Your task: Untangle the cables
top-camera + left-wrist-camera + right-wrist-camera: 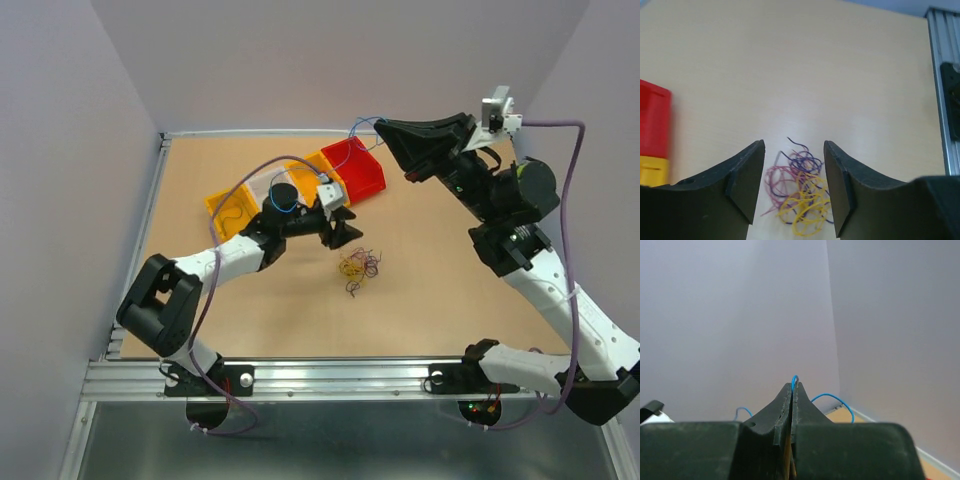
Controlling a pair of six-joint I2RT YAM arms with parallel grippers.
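Top external view, itemised.

1. Left gripper [341, 228]: jaws open, holding nothing, tilted down toward the table [420, 290]. The blue wire loops across its wrist.
2. Clump [358, 265]: a loose tangle of thin yellow, pink-red and dark purple wires. It lies flat on the table just ahead of and below the left fingertips, well apart from the right gripper.
3. Right gripper [383, 127]: raised off the table at the far side, jaws pinched together on the blue wire [364, 124]. The wire's loose loops stick out past the tip.
4. Red bin [355, 168]: just below and beside the right gripper's tip, and behind the left gripper.
5. Yellow bin [302, 167]: touching the red bin on the side toward the left arm. More bins carry the row on that way.

Left wrist view.

1. Left gripper [794, 146]: both fingers [747, 180] spread wide.
2. Clump [799, 192]: seen in the gap between the fingers, resting on the table beneath them. Yellow strands lie nearest the camera, pink-red to the left, and dark purple curls farthest out. No finger touches it.
3. Red bin [654, 117]: far left of the fingers, with the yellow bin [652, 170] touching it.

Right wrist view.

1. Right gripper [792, 388]: fingers pressed flat together.
2. Blue wire [794, 378]: a small loop shows at the tip, and longer arcs curve out on either side. Bare wall lies behind, with a strip of the table at lower right.
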